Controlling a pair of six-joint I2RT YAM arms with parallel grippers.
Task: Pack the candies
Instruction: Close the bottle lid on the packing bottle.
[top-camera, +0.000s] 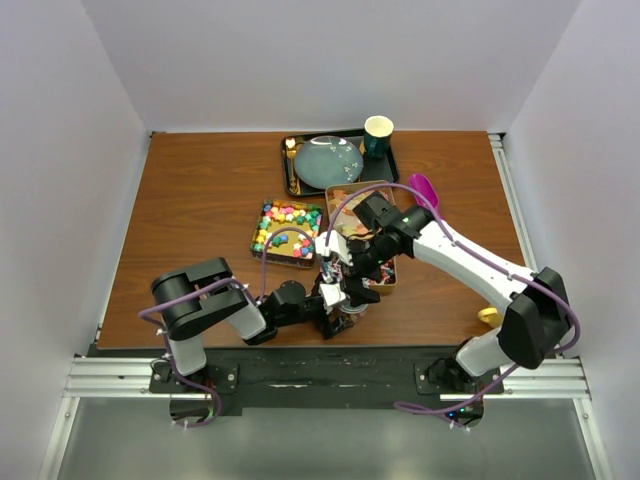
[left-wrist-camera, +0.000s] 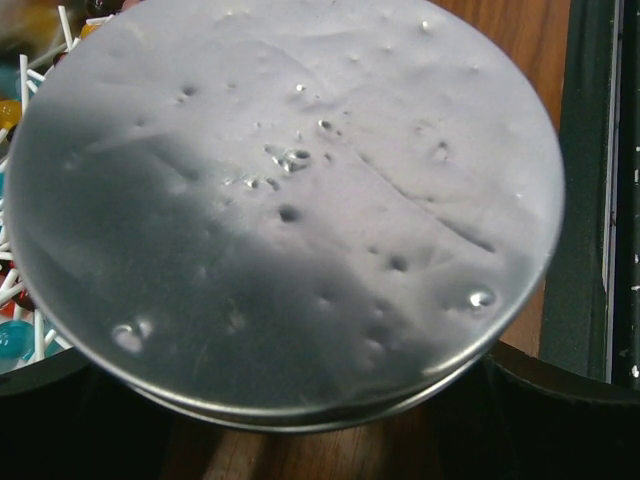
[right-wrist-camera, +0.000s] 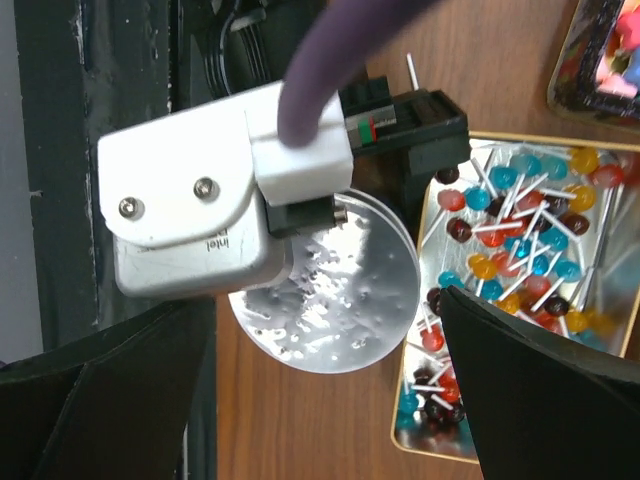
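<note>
On the desk (top-camera: 200, 220), a big tray (top-camera: 392, 172) sits at the upper centre of the top view. It holds a plate (top-camera: 328, 160), a cup (top-camera: 378, 135) at its upper right corner and a spoon (top-camera: 292, 162) along its left side. Below it two trays lie side by side: the left tray (top-camera: 257, 240) holds star-shaped candies (top-camera: 287, 226), the right tray (top-camera: 331, 192) holds gummies (top-camera: 350, 198). A scoop (top-camera: 424, 188) lies just right of the right tray. Lower down, under the right arm, a third tray (right-wrist-camera: 540, 141) holds lollipops (right-wrist-camera: 520, 230). A tin (right-wrist-camera: 330, 310) stands just below it, near the desk's lower edge, between the fingers of the left tool (top-camera: 342, 310). A small object (top-camera: 488, 316) lies at lower right.
</note>
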